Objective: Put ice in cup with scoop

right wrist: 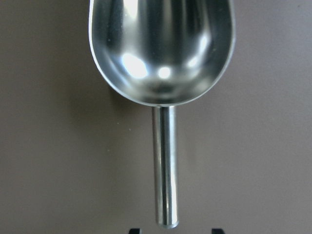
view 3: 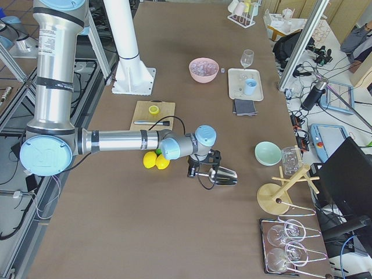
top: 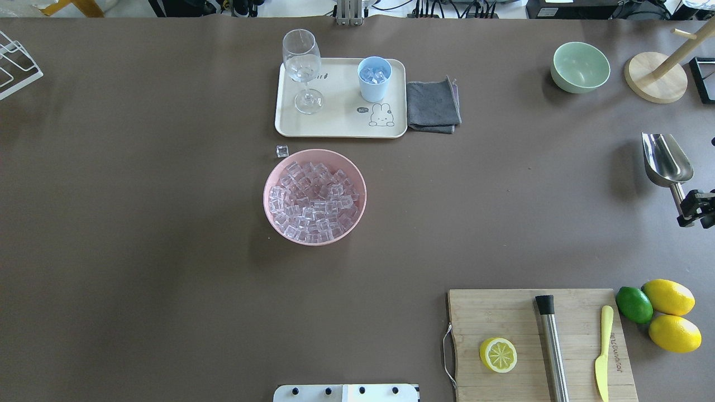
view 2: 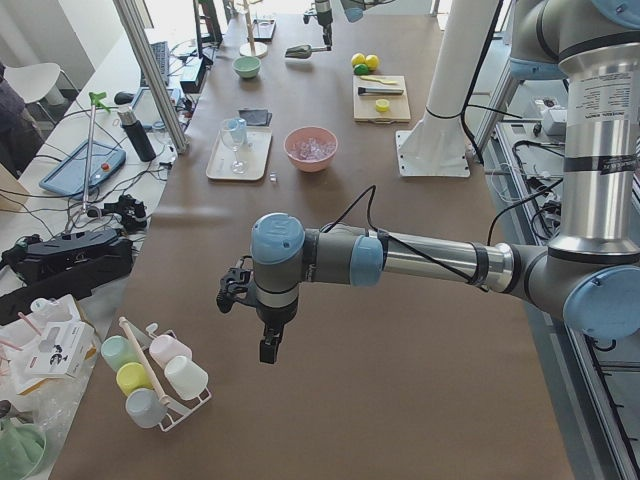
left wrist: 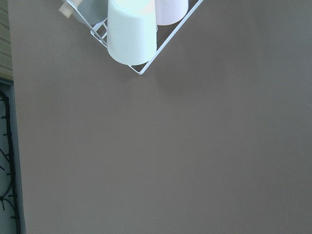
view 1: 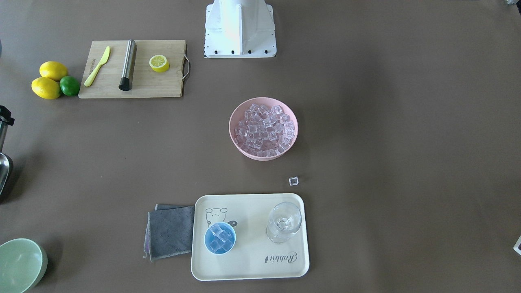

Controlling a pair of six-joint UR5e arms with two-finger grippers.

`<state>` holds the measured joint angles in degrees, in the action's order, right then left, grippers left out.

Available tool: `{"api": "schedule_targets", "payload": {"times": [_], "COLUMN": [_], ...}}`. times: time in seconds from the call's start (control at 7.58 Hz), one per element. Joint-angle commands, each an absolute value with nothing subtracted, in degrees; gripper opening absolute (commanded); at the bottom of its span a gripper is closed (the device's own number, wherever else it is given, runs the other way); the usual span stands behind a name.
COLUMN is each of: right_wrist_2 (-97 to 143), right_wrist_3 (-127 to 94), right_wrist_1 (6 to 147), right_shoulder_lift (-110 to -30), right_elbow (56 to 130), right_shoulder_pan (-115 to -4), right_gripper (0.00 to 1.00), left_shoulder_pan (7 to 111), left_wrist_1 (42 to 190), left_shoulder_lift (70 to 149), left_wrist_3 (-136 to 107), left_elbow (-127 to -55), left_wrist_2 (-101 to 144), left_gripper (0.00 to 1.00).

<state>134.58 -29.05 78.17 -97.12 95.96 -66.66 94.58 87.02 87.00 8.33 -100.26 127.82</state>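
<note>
The steel scoop [right wrist: 161,53] lies at the table's right side [top: 666,159], trough empty. My right gripper [right wrist: 174,231] is open, its fingertips standing either side of the handle's end without touching it; it also shows in the overhead view [top: 694,209]. The light-blue cup [top: 374,78] stands on the cream tray [top: 335,125] and holds a few ice cubes [view 1: 220,238]. The pink bowl [top: 315,152] is full of ice [top: 313,201]. One loose cube [top: 282,151] lies between bowl and tray. My left gripper [view 2: 268,350] hangs far off at the left; I cannot tell whether it is open.
A clear stemmed glass [top: 301,61] stands on the tray, a grey cloth [top: 433,106] beside it. A pale green bowl [top: 580,67] and a wooden stand [top: 656,78] are at the back right. A cutting board [top: 503,312] with rod, knife and lemon half, plus whole citrus [top: 667,315], is front right.
</note>
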Motion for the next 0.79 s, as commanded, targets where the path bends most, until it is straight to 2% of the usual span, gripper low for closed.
{"api": "schedule_targets", "payload": {"times": [0.0,0.26,0.66], "right_wrist_2": [134.39,132.9,130.96], "right_wrist_3": [-26.65,-5.46,0.32], "right_wrist_1": [83.89,106.76,108.72], "right_shoulder_lift": [-97.39,-91.01,-92.1], "right_elbow": [100.42,102.74,102.66], "right_shoulder_pan": [-75.19,-87.48,-91.75], "right_gripper": [1.0,1.0,1.0], "left_shoulder_pan": [94.57,94.57,94.48], "left_wrist_1": [87.01,87.1,87.19], "left_shoulder_lift": [87.01,87.1,87.01], "left_wrist_3": [8.09,8.09,8.09], "left_elbow": [-100.37,-100.37,-100.37], "left_wrist_2": [127.88,127.88,128.06], "left_gripper": [0.99,0.99,0.99]}}
